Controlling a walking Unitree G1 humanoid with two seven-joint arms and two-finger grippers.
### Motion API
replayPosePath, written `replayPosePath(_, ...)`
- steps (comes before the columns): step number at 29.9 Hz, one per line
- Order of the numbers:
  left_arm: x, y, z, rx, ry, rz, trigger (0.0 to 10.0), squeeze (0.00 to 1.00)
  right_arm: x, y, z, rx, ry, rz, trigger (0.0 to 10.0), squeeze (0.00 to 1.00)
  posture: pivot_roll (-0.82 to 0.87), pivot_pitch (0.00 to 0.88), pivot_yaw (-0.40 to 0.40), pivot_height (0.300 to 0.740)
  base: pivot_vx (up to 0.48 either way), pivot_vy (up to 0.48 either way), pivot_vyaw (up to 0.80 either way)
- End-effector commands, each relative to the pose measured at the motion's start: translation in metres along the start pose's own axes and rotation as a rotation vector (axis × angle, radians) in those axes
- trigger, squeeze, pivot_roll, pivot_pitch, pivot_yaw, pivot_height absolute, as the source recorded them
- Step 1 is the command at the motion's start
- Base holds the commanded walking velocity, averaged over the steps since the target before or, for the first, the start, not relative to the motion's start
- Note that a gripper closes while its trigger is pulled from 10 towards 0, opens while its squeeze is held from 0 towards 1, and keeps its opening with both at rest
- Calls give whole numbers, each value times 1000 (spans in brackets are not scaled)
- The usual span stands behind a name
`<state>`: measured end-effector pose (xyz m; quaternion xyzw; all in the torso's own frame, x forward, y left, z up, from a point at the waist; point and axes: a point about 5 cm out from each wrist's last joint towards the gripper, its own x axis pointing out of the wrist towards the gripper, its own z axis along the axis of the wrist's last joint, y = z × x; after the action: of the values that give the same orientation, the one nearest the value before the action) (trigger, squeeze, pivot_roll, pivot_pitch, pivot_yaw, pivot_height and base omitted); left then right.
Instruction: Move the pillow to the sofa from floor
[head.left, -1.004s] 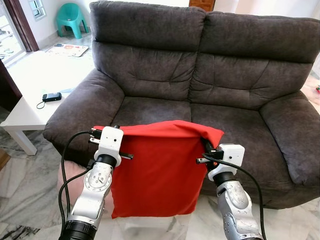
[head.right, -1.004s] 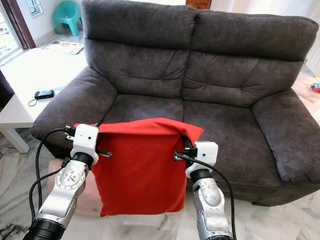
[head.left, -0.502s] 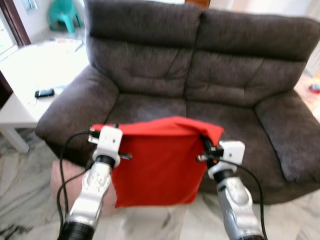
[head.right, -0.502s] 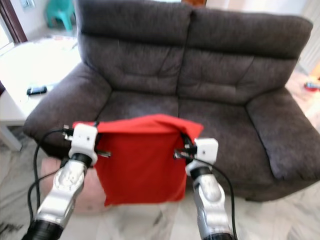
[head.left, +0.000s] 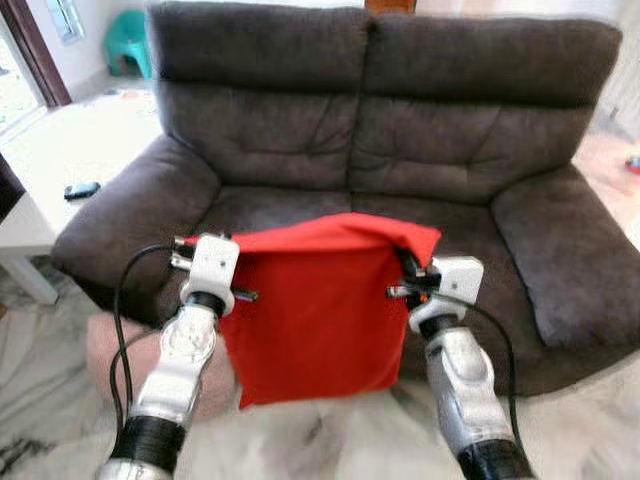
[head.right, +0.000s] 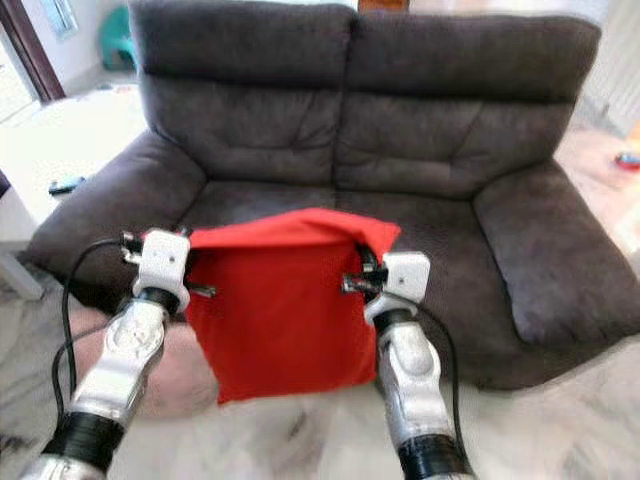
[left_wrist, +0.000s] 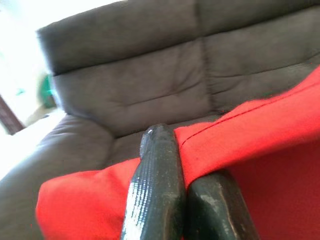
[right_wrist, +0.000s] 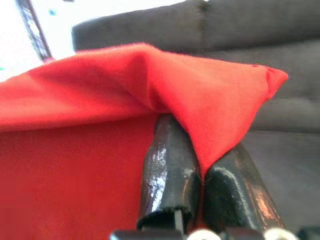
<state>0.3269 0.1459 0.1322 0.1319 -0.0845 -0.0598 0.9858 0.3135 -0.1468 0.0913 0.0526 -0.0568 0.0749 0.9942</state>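
2 silver arms hold a flat red fabric pillow (head.left: 318, 300) up in front of a dark grey plush 2-seat sofa (head.left: 380, 150), the pillow hanging like a sheet off the floor. Far left stands a white low table (head.left: 40, 170) with a small black device (head.left: 81, 189) on it, and a teal plastic chair (head.left: 127, 50) sits behind that by the wall. The left gripper (left_wrist: 172, 150) pinches the pillow's upper left corner, its 2 black fingers pressed together with the red cloth caught between them near the tips. Below that arm, a pale pink cushion (head.left: 110, 345) lies on the marbled floor (head.left: 330, 440) against the sofa's front. The pillow's top edge bows slightly upward and spans across to the right gripper (right_wrist: 202, 170), whose jaws are likewise clamped on the upper right corner, the fabric draped over the fingertips. The pillow's lower edge hangs level with the sofa's base, just short of the seat cushions.
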Motion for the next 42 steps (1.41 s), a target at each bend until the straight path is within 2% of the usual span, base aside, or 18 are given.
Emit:
replayPosePath(1, 6, 31, 17, 16, -91, 114, 10000, 0, 4, -18, 14, 20, -79, -116, 10000, 0, 92, 0, -1, 740, 0, -266, 0)
replayPosePath(10, 9, 37, 15, 12, -105, 160, 10000, 0, 8, -22, 19, 1, -96, -97, 10000, 0, 87, 0, -46, 740, 0, -262, 0)
replayPosePath(18, 4, 30, 9, 14, -103, 137, 10000, 0, 6, -28, 20, -8, -98, -110, 10000, 0, 84, 0, -54, 740, 0, -259, 0)
replayPosePath(27, -4, 27, 7, 23, -101, 106, 10000, 0, -10, -20, 6, 10, -72, -115, 10000, 0, 65, 0, -17, 740, 0, -260, 0)
replayPosePath(33, 2, 20, 11, 28, -114, 56, 10000, 0, -14, -23, 6, 8, -72, -137, 10000, 0, 40, 0, 2, 740, 0, -259, 0)
replayPosePath(42, 2, 24, 11, 33, -118, 55, 10000, 0, -19, -22, 5, 5, -65, -138, 10000, 0, 33, 0, -6, 740, 0, -250, 0)
